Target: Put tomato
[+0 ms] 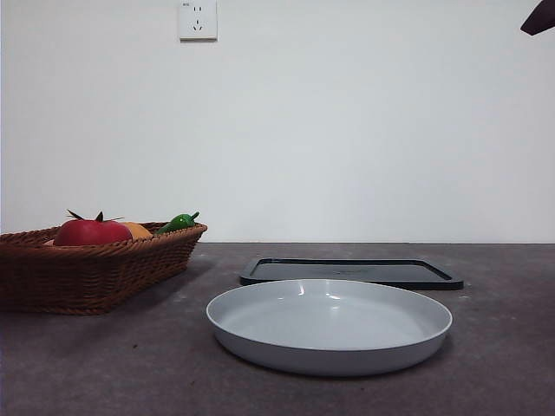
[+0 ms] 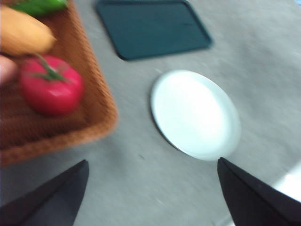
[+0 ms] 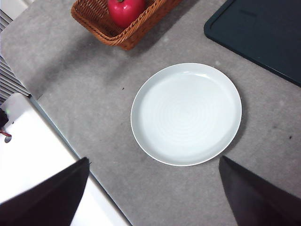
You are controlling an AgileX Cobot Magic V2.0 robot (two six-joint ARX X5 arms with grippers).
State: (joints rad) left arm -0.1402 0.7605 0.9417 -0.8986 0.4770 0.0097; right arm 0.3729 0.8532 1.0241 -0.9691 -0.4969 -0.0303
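Tomato (image 1: 92, 232) sits upright, stem up, in a wicker basket (image 1: 95, 273) beside the grey plate (image 1: 329, 325), while both grippers hover above, jaws spread wide.

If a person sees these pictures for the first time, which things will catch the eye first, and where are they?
The pale plate stands out first, empty on the grey table nearest the front camera, with a dark flat tray behind it. Next is the red tomato, lying in the wicker basket at the left beside an orange fruit and a green pepper. Both grippers hang open above, holding nothing.
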